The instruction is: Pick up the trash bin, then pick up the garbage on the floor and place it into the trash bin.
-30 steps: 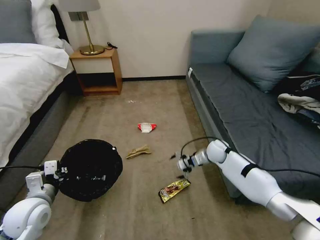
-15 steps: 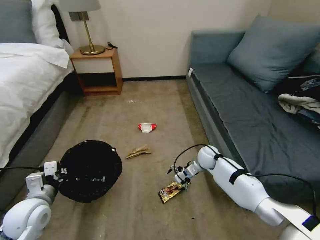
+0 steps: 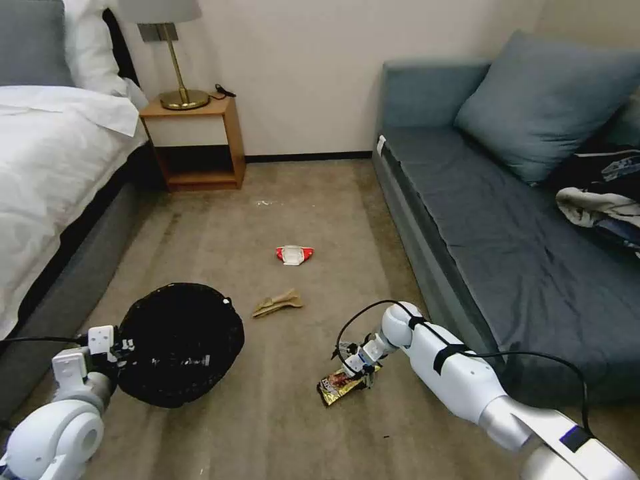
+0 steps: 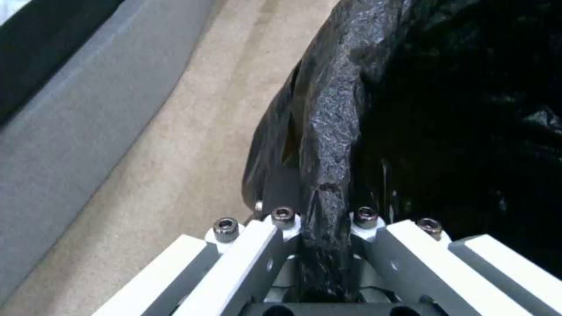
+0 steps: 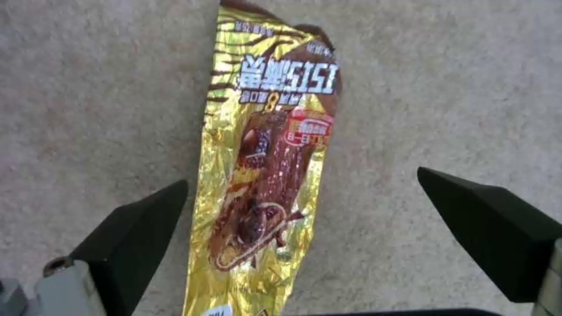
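Note:
The trash bin [image 3: 180, 343], round and lined with a crinkled black bag, hangs tilted at the lower left. My left gripper [image 3: 123, 347] is shut on its bag-covered rim [image 4: 325, 175], which runs between the fingers [image 4: 252, 245]. The garbage lies on the carpet: a yellow-brown snack wrapper [image 3: 340, 385], a crumpled tan paper [image 3: 277, 303] and a red-and-white packet [image 3: 294, 254]. My right gripper [image 3: 353, 365] is low over the far right end of the wrapper [image 5: 263, 175]. It is open, with one dark fingertip [image 5: 140, 224] on either side of the wrapper and not touching it.
A bed [image 3: 47, 167] lines the left side, with a wooden nightstand [image 3: 197, 143] and lamp [image 3: 177, 67] at the far wall. A blue-grey sofa [image 3: 507, 227] with a cushion and a clothes pile [image 3: 600, 193] runs along the right. Open carpet lies between.
My right arm has swung down and nearer, bringing its gripper from above the carpet to just over the wrapper. The bin in my left gripper has barely shifted.

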Controlling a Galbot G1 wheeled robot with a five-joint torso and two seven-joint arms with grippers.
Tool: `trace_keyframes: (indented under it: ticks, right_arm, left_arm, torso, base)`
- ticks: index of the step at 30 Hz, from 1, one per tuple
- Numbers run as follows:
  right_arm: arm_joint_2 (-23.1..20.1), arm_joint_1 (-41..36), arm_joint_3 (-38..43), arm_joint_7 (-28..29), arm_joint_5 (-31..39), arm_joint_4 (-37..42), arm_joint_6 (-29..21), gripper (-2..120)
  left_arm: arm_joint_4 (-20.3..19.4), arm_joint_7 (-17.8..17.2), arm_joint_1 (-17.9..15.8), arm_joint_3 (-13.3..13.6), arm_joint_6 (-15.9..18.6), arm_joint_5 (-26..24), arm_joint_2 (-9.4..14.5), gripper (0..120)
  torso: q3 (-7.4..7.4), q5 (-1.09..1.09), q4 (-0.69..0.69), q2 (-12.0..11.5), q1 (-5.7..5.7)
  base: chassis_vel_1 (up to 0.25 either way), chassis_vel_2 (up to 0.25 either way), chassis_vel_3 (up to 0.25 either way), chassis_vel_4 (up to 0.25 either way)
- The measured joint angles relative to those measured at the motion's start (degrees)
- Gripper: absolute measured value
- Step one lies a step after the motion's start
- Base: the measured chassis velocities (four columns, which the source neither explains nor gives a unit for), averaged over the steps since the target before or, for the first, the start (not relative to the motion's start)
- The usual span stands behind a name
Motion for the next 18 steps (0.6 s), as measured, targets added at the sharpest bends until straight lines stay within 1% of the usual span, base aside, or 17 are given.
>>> trace_keyframes:
  ticks: [2,6,11,18]
  right_arm:
    - [0.7,-0.1,0.6,1.0,-2.3,-0.6,0.5,100]
    - [0.8,-0.2,0.7,2.8,-4.7,-0.7,1.4,100]
    - [1.2,-0.5,1.8,3.5,-6.8,-1.9,1.9,100]
    - [0.7,-0.9,2.4,3.6,-6.9,-2.2,2.0,100]
  left_arm:
    - [0.0,0.0,0.0,0.1,0.0,0.2,-0.4,3]
    - [-0.4,0.1,0.4,0.1,-0.1,0.4,-0.5,3]
    - [-1.0,0.1,0.7,-0.1,-0.2,0.4,-0.7,3]
    - [-1.5,0.2,1.1,-0.2,-0.2,0.6,-1.1,3]
  torso:
    - [0.0,0.0,0.0,0.0,0.0]
    - [0.0,0.01,0.0,0.0,0.0]
    - [0.0,0.01,0.0,0.0,0.0]
    - [0.0,0.01,0.0,0.0,0.0]
  base:
    - [0.0,0.0,0.0,0.0]
    - [0.0,0.0,0.0,0.0]
    - [0.0,0.0,0.0,0.0]
    - [0.0,0.0,0.0,0.0]
